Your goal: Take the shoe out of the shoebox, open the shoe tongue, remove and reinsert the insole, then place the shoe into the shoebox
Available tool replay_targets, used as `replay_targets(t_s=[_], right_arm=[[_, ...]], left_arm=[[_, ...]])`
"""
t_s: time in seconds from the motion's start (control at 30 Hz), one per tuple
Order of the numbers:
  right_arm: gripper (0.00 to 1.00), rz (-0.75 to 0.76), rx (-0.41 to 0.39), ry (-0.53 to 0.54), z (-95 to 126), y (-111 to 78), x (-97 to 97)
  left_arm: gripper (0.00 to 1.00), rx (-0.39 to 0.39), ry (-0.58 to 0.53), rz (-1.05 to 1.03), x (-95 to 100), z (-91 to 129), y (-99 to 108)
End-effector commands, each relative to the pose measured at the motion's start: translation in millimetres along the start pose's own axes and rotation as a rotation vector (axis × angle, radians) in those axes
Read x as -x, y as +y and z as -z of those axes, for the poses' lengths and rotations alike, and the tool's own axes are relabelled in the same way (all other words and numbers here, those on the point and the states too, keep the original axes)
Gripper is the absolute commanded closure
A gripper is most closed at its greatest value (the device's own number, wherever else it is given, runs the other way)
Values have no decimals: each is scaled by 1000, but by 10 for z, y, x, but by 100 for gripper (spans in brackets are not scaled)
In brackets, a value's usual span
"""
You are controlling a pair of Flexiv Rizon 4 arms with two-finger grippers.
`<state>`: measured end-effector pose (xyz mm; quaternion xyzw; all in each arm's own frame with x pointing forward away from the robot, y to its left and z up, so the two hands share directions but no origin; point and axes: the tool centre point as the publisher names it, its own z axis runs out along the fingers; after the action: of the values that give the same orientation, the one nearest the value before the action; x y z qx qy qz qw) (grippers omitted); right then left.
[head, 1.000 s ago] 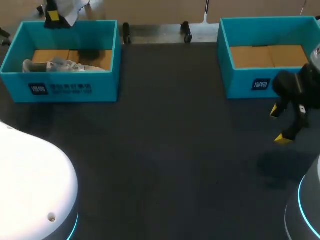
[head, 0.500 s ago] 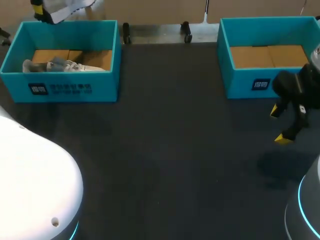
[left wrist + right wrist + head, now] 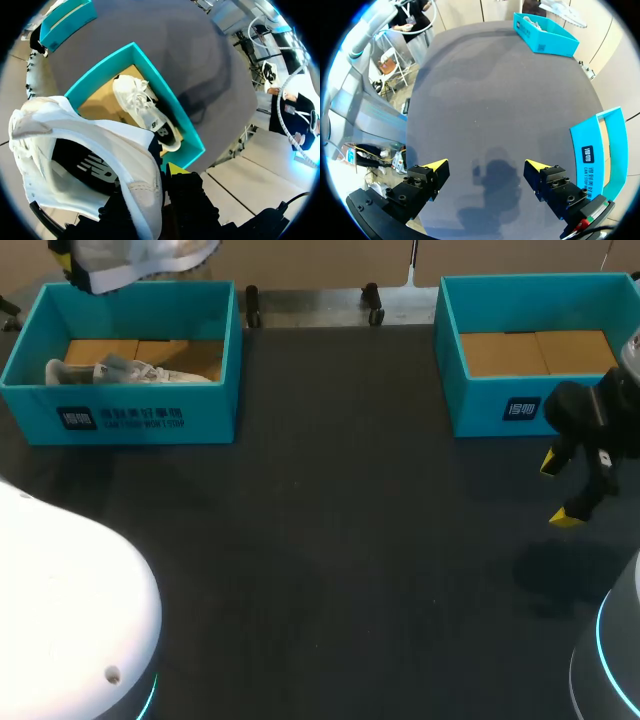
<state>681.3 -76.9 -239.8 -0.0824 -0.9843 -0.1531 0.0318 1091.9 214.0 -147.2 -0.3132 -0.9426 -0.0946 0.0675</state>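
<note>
My left gripper hangs above the back of the left teal shoebox, shut on a white shoe. In the left wrist view the white shoe fills the space ahead of the left gripper, whose fingers clamp the heel collar; one yellow tip shows. The shoe's dark insole faces the camera. A second white shoe lies on its side in the box, also seen below as the second shoe. My right gripper stands open over the table in front of the right teal shoebox, nothing between its fingers.
The right shoebox holds only its brown cardboard floor. In the right wrist view it stands beside the right gripper as a teal wall, with the left shoebox far across the dark table.
My left gripper has moved the white shoe a little to the left above the left shoebox. The right arm has kept still.
</note>
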Motion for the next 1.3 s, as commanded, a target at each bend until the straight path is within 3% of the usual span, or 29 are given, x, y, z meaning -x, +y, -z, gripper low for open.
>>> replay_targets(t_s=[0.03,0.23,0.37,0.47,0.87,1.1,1.3], right_arm=[[0,0,-2,-2,-7,-2,-8],[0,0,-2,-2,-7,-2,-8],[0,0,-2,-2,-7,-2,-8],[0,0,-2,-2,-7,-2,-8],[0,0,-2,-2,-7,-2,-8],[0,0,-2,-2,-7,-2,-8],[0,0,-2,-2,-7,-2,-8]], left_arm=[[100,73,-72,-139,-80,-134,31],[100,186,-99,-273,-104,-263,209],[100,185,-112,-389,-101,-316,379],[100,229,-117,-471,-98,-369,597],[100,229,-117,-471,-98,-369,597],[100,177,-49,-559,-4,-634,685],[100,206,11,-543,16,-871,753]])
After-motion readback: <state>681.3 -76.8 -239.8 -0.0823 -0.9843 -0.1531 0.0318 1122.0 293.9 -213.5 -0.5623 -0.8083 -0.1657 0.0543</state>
